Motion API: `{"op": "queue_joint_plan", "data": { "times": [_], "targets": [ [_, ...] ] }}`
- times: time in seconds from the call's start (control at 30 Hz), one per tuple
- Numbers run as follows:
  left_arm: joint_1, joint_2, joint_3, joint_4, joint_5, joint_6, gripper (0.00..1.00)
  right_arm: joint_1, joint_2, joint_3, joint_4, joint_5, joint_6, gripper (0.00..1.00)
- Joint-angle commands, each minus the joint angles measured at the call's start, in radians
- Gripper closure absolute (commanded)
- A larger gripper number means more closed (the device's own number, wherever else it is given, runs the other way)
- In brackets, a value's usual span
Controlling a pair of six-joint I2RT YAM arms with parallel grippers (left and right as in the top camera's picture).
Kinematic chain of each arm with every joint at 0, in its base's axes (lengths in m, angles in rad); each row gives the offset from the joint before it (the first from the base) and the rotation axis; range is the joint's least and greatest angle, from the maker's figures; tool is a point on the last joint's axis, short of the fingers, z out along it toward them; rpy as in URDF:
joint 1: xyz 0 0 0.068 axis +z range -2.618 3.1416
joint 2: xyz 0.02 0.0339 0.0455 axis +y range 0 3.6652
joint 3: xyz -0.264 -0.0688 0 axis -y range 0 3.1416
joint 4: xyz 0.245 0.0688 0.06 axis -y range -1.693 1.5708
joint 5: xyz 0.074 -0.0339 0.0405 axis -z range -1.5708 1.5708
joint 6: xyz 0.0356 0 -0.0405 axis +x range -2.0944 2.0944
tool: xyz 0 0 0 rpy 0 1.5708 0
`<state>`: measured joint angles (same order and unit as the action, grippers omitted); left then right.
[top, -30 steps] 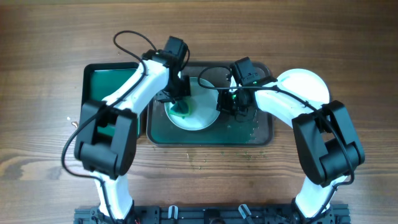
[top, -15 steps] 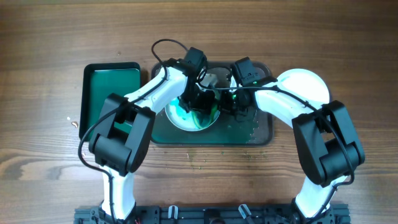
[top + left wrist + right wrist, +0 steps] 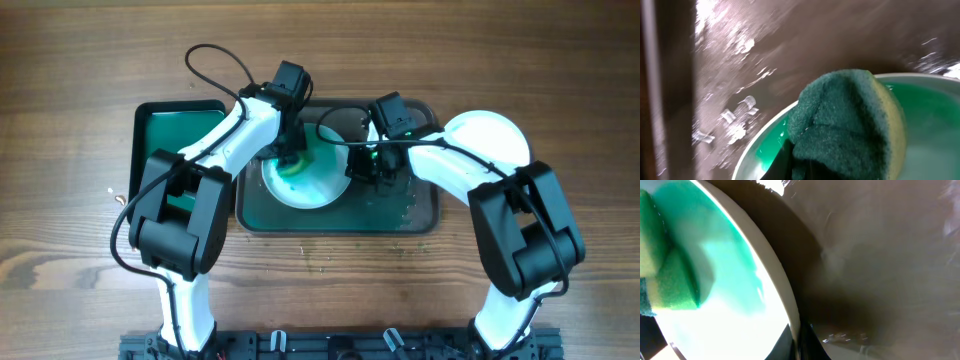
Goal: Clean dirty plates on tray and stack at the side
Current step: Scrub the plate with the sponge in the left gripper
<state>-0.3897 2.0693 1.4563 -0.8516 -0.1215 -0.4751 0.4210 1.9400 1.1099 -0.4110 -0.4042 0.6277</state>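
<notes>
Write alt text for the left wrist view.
A green sponge with a yellow edge sits on a white plate smeared teal, close to its rim. Behind them lies the wet, dark tray.

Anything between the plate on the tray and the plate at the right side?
Nothing loose shows. Only a stretch of wet tray floor and the raised right rim of the tray lie between the dirty plate and the side plate on the wood. The right arm crosses above and hides part of that gap.
</notes>
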Motion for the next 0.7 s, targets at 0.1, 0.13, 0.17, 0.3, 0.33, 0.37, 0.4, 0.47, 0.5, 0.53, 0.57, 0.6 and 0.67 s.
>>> {"op": "queue_joint_plan", "data": {
  "times": [0.1,0.13,0.17,0.3,0.33,0.37,0.4,0.47,0.5,0.53,0.57,0.6,0.67],
  "targets": [
    [0.01,0.039,-0.032,-0.197,0.294,0.373,0.96,-0.005,0.021,-0.029,-0.023,0.019,0.003,0.96],
    [0.007,0.039,-0.032,-0.221,0.379,0.454,0.96,-0.005,0.021,-0.029,-0.023,0.019,0.003,0.96],
    [0.002,0.039,-0.032,-0.251,0.475,0.56,0.96,-0.006,0.021,-0.029,-0.023,0.019,0.003,0.96],
    [-0.002,0.039,-0.032,-0.286,0.652,0.75,0.96,-0.009,0.021,-0.029,-0.023,0.018,0.003,0.96],
    [-0.002,0.039,-0.032,-0.286,0.681,0.775,0.96,-0.009,0.021,-0.029,-0.023,0.018,0.003,0.96],
    [-0.002,0.039,-0.032,-0.286,0.701,0.794,0.96,-0.009,0.021,-0.029,-0.023,0.018,0.003,0.96],
    [-0.002,0.039,-0.032,-0.286,0.723,0.817,0.96,-0.009,0.021,-0.029,-0.023,0.018,0.003,0.96],
    [-0.002,0.039,-0.032,-0.286,0.751,0.849,0.96,-0.009,0.021,-0.029,-0.023,0.018,0.003,0.96],
    [-0.002,0.039,-0.032,-0.284,0.757,0.868,0.96,-0.009,0.021,-0.029,-0.023,0.018,0.003,0.96],
    [-0.002,0.039,-0.032,-0.274,0.756,0.872,0.96,-0.009,0.021,-0.029,-0.023,0.018,0.003,0.96],
    [-0.002,0.039,-0.032,-0.257,0.756,0.872,0.96,-0.009,0.021,-0.029,-0.023,0.018,0.003,0.96],
    [0.0,0.039,-0.032,-0.235,0.749,0.871,0.96,-0.009,0.021,-0.029,-0.023,0.018,0.003,0.96],
    [0.002,0.039,-0.032,-0.164,0.678,0.786,0.96,-0.009,0.021,-0.029,-0.023,0.018,0.003,0.96]
  ]
}}
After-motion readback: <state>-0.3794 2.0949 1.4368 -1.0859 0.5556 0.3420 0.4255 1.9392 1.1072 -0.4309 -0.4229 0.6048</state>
